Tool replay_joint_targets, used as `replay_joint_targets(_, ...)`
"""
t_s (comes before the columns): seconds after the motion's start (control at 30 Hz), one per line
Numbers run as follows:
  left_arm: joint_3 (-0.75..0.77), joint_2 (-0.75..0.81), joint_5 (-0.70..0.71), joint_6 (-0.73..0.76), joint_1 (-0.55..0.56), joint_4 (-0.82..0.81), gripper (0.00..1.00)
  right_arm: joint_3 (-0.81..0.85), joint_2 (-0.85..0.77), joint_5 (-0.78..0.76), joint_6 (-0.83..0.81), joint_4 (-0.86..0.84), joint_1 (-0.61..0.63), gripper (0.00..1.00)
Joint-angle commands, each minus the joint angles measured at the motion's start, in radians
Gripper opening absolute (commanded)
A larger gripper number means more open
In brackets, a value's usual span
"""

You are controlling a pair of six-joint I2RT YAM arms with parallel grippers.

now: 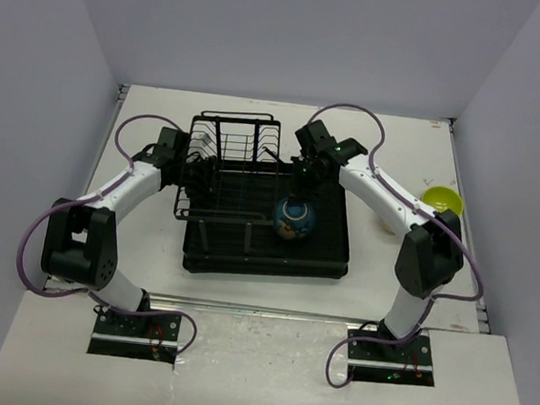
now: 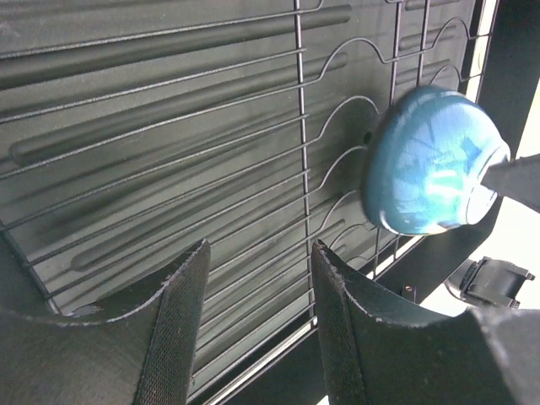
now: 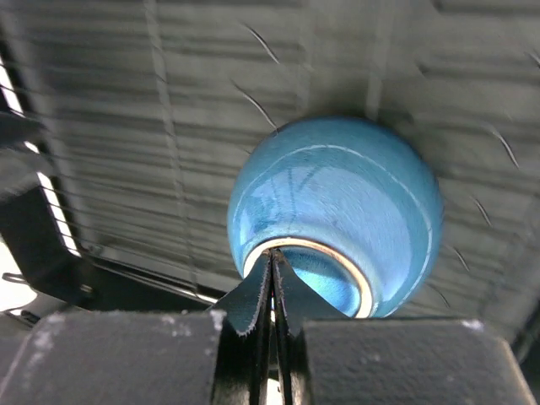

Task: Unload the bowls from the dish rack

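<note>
A glossy blue bowl (image 1: 294,218) hangs over the flat tray part of the black dish rack (image 1: 322,260). My right gripper (image 1: 300,184) is shut on its foot ring. In the right wrist view the two fingers pinch the pale foot ring of the blue bowl (image 3: 337,202) at the right gripper (image 3: 272,263). My left gripper (image 1: 195,170) is at the rack's left side, over the wire slots. It stands open in the left wrist view, left gripper (image 2: 257,266), with only rack wires (image 2: 169,152) behind the gap. The blue bowl (image 2: 430,160) shows there at the right.
A lime-green bowl (image 1: 441,197) sits on the table at the right, past the right arm. A pale rounded thing (image 1: 383,222) lies partly hidden behind that arm. The rack's upright wire section (image 1: 232,146) stands at the back left. White walls enclose the table.
</note>
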State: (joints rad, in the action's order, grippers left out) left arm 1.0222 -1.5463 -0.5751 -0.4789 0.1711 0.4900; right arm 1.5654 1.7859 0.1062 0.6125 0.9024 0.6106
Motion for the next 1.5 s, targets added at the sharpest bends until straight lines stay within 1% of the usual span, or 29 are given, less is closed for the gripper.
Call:
replay_joint_targets(0.0, -0.028, -0.054, -0.022, -0.003, 0.03, 0.062, 0.53, 0.091, 0.125, 0.0, -0.039, 0.044, 0.005, 0.0)
replay_joint_targets(0.07, -0.022, -0.067, -0.025, 0.0, 0.028, 0.065, 0.53, 0.163, 0.199, 0.023, -0.049, 0.073, 0.005, 0.0)
replay_joint_targets(0.1, -0.019, -0.07, -0.025, 0.0, 0.028, 0.065, 0.53, 0.239, 0.225, 0.024, -0.051, 0.081, 0.005, 0.0)
replay_joint_targets(0.13, -0.016, -0.075, -0.026, 0.0, 0.028, 0.065, 0.53, 0.28, 0.278, 0.041, -0.06, 0.096, 0.005, 0.0)
replay_joint_targets(0.2, -0.007, -0.086, -0.026, 0.003, 0.028, 0.073, 0.53, 0.378, 0.316, 0.05, -0.068, 0.133, 0.005, 0.0)
replay_joint_targets(0.23, 0.001, -0.092, -0.025, 0.008, 0.028, 0.078, 0.53, 0.393, 0.323, 0.058, -0.069, 0.141, 0.005, 0.0)
replay_joint_targets(0.33, 0.016, -0.104, -0.022, 0.011, 0.028, 0.078, 0.53, 0.348, 0.27, 0.111, -0.06, 0.069, 0.005, 0.0)
replay_joint_targets(0.37, 0.021, -0.109, -0.022, 0.011, 0.028, 0.079, 0.53, 0.338, 0.238, 0.153, -0.057, 0.038, 0.005, 0.0)
replay_joint_targets(0.4, 0.022, -0.116, -0.026, 0.011, 0.028, 0.078, 0.53, 0.335, 0.227, 0.164, -0.05, 0.036, 0.005, 0.0)
replay_joint_targets(0.47, 0.027, -0.118, -0.026, 0.011, 0.028, 0.075, 0.53, 0.322, 0.172, 0.159, -0.046, 0.033, 0.003, 0.0)
replay_joint_targets(0.53, 0.032, -0.123, -0.025, 0.013, 0.028, 0.074, 0.54, 0.26, 0.112, 0.116, -0.037, 0.012, -0.005, 0.0)
replay_joint_targets(0.63, 0.035, -0.13, -0.025, 0.017, 0.028, 0.071, 0.54, 0.193, 0.017, 0.112, -0.02, -0.019, -0.049, 0.0)
replay_joint_targets(0.73, 0.03, -0.13, -0.022, 0.019, 0.03, 0.071, 0.54, 0.176, -0.023, 0.102, -0.039, -0.016, -0.096, 0.0)
replay_joint_targets(0.87, 0.026, -0.127, -0.022, 0.02, 0.028, 0.071, 0.54, 0.174, 0.001, 0.131, -0.072, 0.015, -0.158, 0.0)
replay_joint_targets(0.97, 0.029, -0.132, -0.023, 0.017, 0.028, 0.071, 0.54, 0.174, 0.043, 0.174, -0.101, 0.016, -0.169, 0.31)
replay_joint_targets(1.0, 0.035, -0.132, -0.025, 0.016, 0.028, 0.071, 0.54, 0.171, 0.059, 0.208, -0.103, 0.006, -0.169, 0.46)
replay_joint_targets(1.03, 0.036, -0.133, -0.025, 0.016, 0.028, 0.074, 0.54, 0.153, 0.063, 0.223, -0.102, -0.006, -0.169, 0.56)
replay_joint_targets(1.07, 0.039, -0.136, -0.023, 0.016, 0.028, 0.078, 0.54, 0.139, 0.063, 0.245, -0.1, -0.028, -0.169, 0.68)
replay_joint_targets(1.1, 0.048, -0.14, -0.022, 0.019, 0.028, 0.082, 0.54, 0.121, 0.06, 0.271, -0.097, -0.077, -0.169, 0.72)
replay_joint_targets(1.17, 0.055, -0.144, -0.019, 0.023, 0.028, 0.091, 0.54, 0.07, 0.046, 0.349, -0.085, -0.132, -0.172, 0.86)
replay_joint_targets(1.23, 0.061, -0.149, -0.014, 0.026, 0.028, 0.096, 0.54, 0.041, 0.049, 0.419, -0.077, -0.183, -0.172, 0.89)
replay_joint_targets(1.27, 0.064, -0.15, -0.012, 0.028, 0.028, 0.097, 0.54, 0.035, 0.053, 0.443, -0.074, -0.191, -0.172, 0.93)
replay_joint_targets(1.47, 0.072, -0.163, -0.009, 0.028, 0.028, 0.099, 0.54, -0.097, 0.033, 0.567, -0.019, -0.339, -0.173, 0.95)
